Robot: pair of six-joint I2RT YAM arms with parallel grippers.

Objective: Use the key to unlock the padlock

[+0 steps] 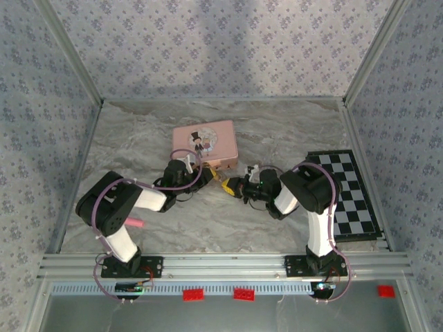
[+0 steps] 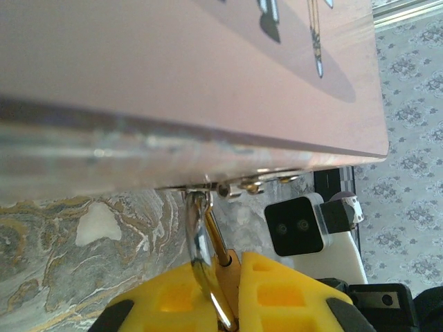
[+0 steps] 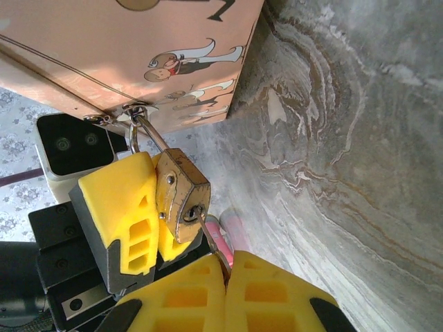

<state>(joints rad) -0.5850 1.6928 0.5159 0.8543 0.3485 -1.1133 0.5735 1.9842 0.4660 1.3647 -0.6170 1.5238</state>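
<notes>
We've got a grey marbled table [image 1: 138,138] with the pink picture-lidded rectangular box [image 1: 205,142] at centre of the top view. Next, the left gripper [image 2: 220,280], yellow fingers, is clamped on the lock from both sides, low centre of its wrist view. The right gripper [image 3: 225,277] is pinched closed on the key's head, bottom edge. The small brass padlock [image 3: 181,190] hangs by its thin shackle [image 2: 197,235] from the box's clasp [image 3: 135,114], mid-left. We judge it light, rigid, slick and free to swing, so grip the flat body faces. The thin silver metal key [image 3: 211,238] has its tip in the keyhole [image 3: 190,213]; probably not fully seated, hard to tell.
</notes>
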